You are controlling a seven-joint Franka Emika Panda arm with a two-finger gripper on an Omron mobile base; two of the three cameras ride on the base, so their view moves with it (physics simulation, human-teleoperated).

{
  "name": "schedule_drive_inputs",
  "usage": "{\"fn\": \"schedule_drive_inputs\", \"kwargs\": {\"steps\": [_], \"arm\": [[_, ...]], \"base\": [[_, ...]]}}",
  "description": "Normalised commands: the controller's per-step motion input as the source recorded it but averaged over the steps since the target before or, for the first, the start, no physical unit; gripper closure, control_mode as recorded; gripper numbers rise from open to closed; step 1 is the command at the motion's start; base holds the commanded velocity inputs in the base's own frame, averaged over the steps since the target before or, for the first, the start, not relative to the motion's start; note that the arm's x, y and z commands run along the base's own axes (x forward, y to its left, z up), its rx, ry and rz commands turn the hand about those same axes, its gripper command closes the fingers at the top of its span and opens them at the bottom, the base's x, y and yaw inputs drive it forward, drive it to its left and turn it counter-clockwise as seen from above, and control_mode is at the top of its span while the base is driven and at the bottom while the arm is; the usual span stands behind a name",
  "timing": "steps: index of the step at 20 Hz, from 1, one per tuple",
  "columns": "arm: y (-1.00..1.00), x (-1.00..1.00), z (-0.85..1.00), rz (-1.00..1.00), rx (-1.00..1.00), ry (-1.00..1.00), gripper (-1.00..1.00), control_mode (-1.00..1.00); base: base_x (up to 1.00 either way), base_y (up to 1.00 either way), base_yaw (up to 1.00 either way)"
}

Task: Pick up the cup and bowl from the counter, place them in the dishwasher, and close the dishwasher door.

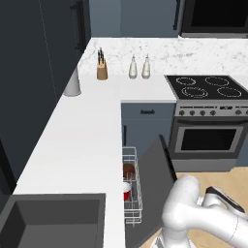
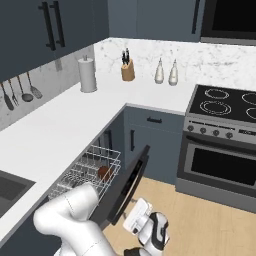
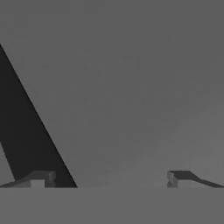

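The counter [image 1: 82,140] runs in an L over dark blue-grey cabinets, and everything below is placed against the dishwasher [image 1: 145,193] set under its long leg. Beyond the dishwasher, past the corner cabinet, stands the steel oven [image 1: 208,138] with its black cooktop. The dark sink [image 1: 53,220] is sunk in the counter just beside the dishwasher, on the near side. The dishwasher door [image 2: 127,185] stands partly raised, tilted up steeply from the floor (neither flat nor shut), its dark face toward the rack. The white arm bends low in front of that door. The white wire rack [image 2: 92,172] is pulled out of the dishwasher, between the cabinet front and the door. At the far end of the counter from the dishwasher stand a grey-white canister [image 1: 72,82], a knife block [image 1: 101,68] and two pale bottles [image 1: 139,67]. In the rack lies the bowl [image 1: 128,170], dark brown, and the cup [image 1: 126,191], red, sits just beside it toward the near end. The gripper [image 3: 109,178] is close against a flat grey surface, its two dark tips spread wide with nothing between them.
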Motion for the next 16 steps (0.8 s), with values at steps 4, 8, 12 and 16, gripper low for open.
{"fn": "schedule_drive_inputs", "kwargs": {"steps": [4,8,12,16], "arm": [[0.95,0.03,-0.20,0.32,0.31,-0.11,-1.00,-1.00],[0.99,0.22,0.00,0.40,0.26,-0.13,-1.00,-1.00],[1.00,0.26,-0.19,0.42,0.14,-0.05,-1.00,-1.00],[1.00,0.24,-0.33,0.40,0.12,-0.07,-1.00,-1.00]], "base": [[0.00,0.00,0.00],[0.00,0.00,0.00],[0.00,0.00,0.00],[0.00,0.00,0.00]]}}
